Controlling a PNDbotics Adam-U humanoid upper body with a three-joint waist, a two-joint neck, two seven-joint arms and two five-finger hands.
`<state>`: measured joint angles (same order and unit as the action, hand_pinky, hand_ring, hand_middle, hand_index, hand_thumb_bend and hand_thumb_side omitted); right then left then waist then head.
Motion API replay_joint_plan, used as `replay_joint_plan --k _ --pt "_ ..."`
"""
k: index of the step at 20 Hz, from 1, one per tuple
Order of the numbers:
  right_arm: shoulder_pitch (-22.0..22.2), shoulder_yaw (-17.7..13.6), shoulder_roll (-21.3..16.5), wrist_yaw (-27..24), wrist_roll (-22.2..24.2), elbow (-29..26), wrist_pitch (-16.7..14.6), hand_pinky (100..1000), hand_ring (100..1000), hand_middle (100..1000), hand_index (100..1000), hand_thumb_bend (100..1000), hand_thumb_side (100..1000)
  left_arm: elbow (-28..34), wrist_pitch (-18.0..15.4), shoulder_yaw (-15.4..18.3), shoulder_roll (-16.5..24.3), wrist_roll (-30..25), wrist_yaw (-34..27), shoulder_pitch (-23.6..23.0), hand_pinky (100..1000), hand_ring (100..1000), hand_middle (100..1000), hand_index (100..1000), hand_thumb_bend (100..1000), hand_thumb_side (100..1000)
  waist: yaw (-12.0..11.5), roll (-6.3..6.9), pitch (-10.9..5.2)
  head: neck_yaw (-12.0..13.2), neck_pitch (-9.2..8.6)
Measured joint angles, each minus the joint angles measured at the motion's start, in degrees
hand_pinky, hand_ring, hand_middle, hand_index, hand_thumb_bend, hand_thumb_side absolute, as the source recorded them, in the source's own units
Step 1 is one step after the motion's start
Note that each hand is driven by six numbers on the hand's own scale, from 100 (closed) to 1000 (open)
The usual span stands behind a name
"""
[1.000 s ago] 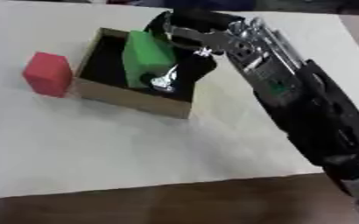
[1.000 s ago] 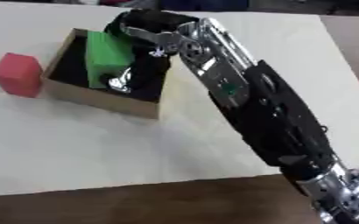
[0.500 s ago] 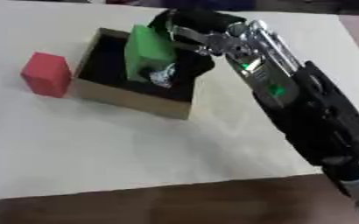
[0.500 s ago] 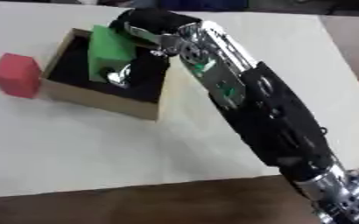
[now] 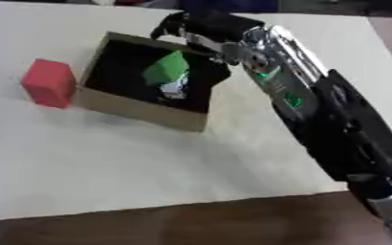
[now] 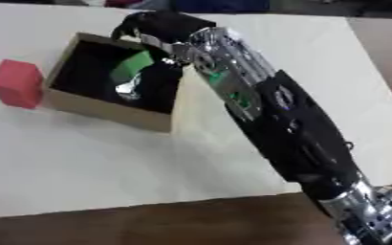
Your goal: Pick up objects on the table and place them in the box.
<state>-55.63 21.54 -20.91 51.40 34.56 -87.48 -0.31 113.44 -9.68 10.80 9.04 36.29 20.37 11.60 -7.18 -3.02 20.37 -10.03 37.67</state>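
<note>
- Red block (image 5: 49, 82) stood on the pale table (image 5: 107, 162), just beside the left wall of the box, outside it.
- Cardboard box (image 5: 141, 111) sat open, dark inside, askew to your view.
- Green block (image 5: 167, 67) lay tilted inside the box, toward its right half, with your right hand's shiny silver thumb (image 5: 175, 87) just below it.
- Your right hand (image 5: 201, 29) hung over the box's far right corner, fingers curled downward; it was still at the green block, opening to let it go into the box.
- Right arm ran from that corner down to the lower right edge.
</note>
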Motion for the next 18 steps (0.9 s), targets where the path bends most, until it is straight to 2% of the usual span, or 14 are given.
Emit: replay_joint_plan --k 5,7,9,11,13,14,17,18 --pt "0.2 -0.9 0.3 -0.8 -0.8 -0.8 0.0 1000 954 880 950 328 756 0.0 0.0 0.0 0.0 0.0 0.0 0.0 408 586 624 717 260 978 -0.1 0.05 0.00 0.0 -0.01" --pt "0.3 -2.0 0.3 -2.7 -1.6 -2.9 0.7 1000 944 877 956 274 758 0.0 -0.1 -0.2 0.3 -0.1 0.0 0.0 409 589 628 721 269 978 0.1 0.09 0.00 0.0 -0.01" --pt "0.8 -3.5 0.3 -5.8 -2.8 -6.2 1.9 1000 926 874 970 168 779 0.0 -0.2 -0.6 1.6 -0.2 0.1 -0.1 410 594 640 733 286 982 0.3 0.21 0.00 0.2 -0.01" --pt "1.4 -5.3 -0.5 -10.1 -4.4 -10.5 3.5 1000 914 875 980 100 791 0.0 -0.2 -0.9 3.8 -0.2 0.6 -0.1 411 599 654 744 302 984 0.7 0.44 0.00 0.5 0.00" --pt "2.2 -7.1 -1.8 -15.7 -6.5 -15.2 5.5 1000 904 872 986 100 815 0.0 0.1 -1.3 6.7 0.0 1.6 0.2 413 605 666 757 320 984 1.2 0.55 -0.03 0.9 0.02" --pt "2.7 -7.9 -2.6 -18.8 -7.8 -17.5 6.7 1000 893 861 991 100 886 0.0 0.5 -1.5 8.2 0.2 2.3 0.3 417 618 685 782 350 988 1.5 0.55 -0.06 1.2 0.03" --pt "4.5 -10.2 -5.0 -29.7 -13.2 -23.2 9.6 1000 883 856 1000 100 939 0.0 3.0 -2.2 13.4 -0.1 5.4 1.1 431 642 708 819 401 983 2.3 0.59 -0.34 2.0 0.09" --pt "5.1 -10.9 -5.8 -33.4 -15.3 -24.3 10.0 1000 881 855 1000 100 932 0.0 4.1 -2.4 15.3 -0.5 6.8 1.4 440 654 718 833 411 984 2.6 0.59 -0.49 2.3 0.10"
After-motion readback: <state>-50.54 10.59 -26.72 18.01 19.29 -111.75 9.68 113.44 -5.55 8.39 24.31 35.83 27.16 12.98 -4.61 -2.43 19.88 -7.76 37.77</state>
